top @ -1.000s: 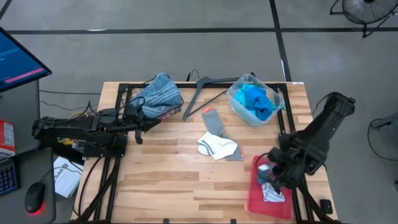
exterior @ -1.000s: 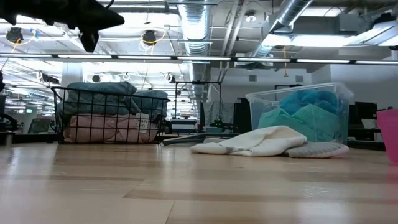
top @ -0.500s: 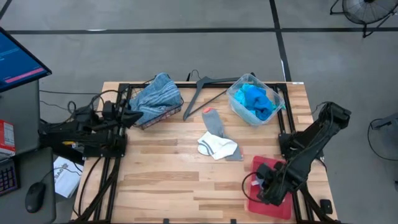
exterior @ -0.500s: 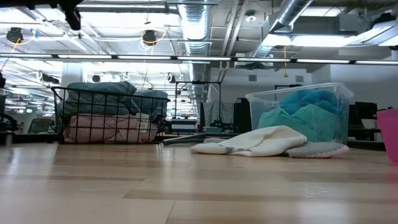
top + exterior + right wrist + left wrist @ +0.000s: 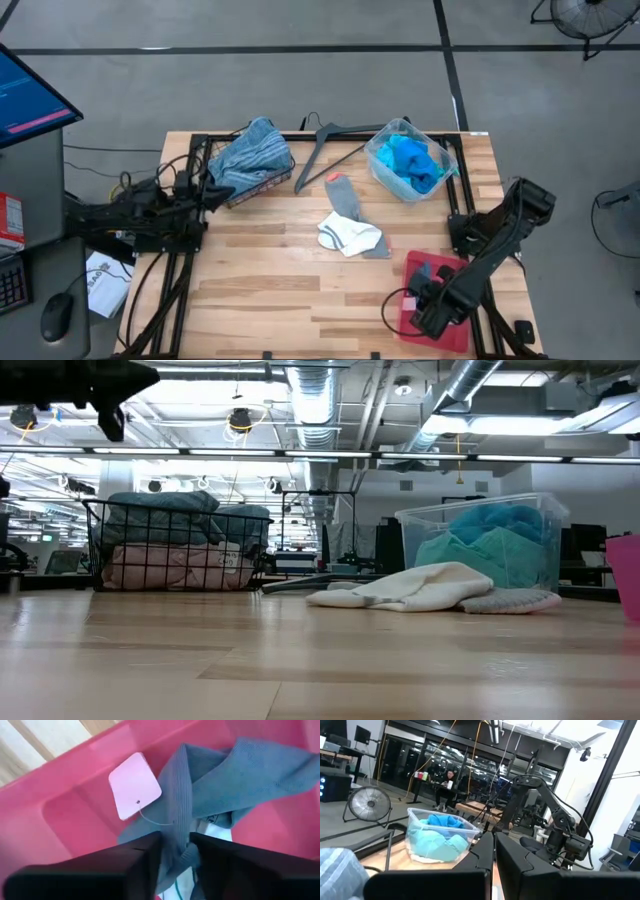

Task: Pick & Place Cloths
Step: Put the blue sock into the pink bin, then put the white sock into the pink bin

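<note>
Right claw (image 5: 175,852) is low in the red tray (image 5: 75,815), jaws barely apart w/ the grey cloth (image 5: 220,785) between them, prob mid-release. Imo open fully, then lift straight up so the tag (image 5: 134,785) doesn't snag. Left claw (image 5: 494,855) clenched, empty, by the basket (image 5: 205,150).

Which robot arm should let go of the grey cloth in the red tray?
The right arm. Its pincer is already down in the red tray, its fingers either side of the grey cloth. The left pincer is shut, far across the table by the wire basket.
</note>
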